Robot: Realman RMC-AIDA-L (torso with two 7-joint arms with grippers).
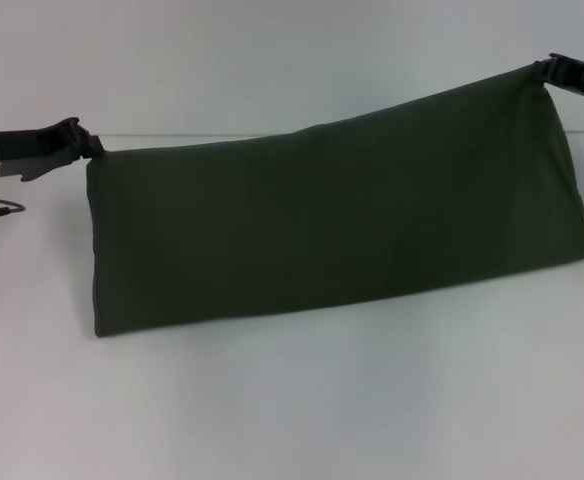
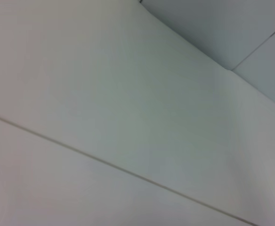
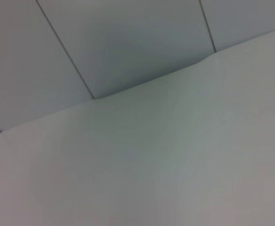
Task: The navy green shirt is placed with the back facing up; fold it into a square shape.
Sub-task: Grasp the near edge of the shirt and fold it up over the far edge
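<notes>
While held up at two corners, shirt (image 1: 332, 215) spans nearly full width of head view, plain dark olive side toward camera, no lettering visible. Lower edge resting on white worktop (image 1: 292, 410); upper edge slanting, higher at robot's right than at left. Cloth hanging as a folded panel, smooth, with faint creases only.

Left pincer (image 1: 90, 146): at shirt's upper left corner, fingers closed on the cloth, touching it at the tip. Arm extending in from left edge, raised above worktop.

Right pincer (image 1: 544, 70): at shirt's upper right corner, raised well above worktop, clamped on the cloth where the fabric gathers to a point. Only part of pincer within picture, at right edge.

Right side of shirt drooping from raised corner down to worktop, bulging slightly outward near bottom. Left side falling straight from held corner to worktop.

Left wrist view: pale surfaces with thin seams and a darker panel at one corner; no shirt, no fingers seen. Right wrist view: likewise pale panels with seams; no shirt, no fingers seen.
</notes>
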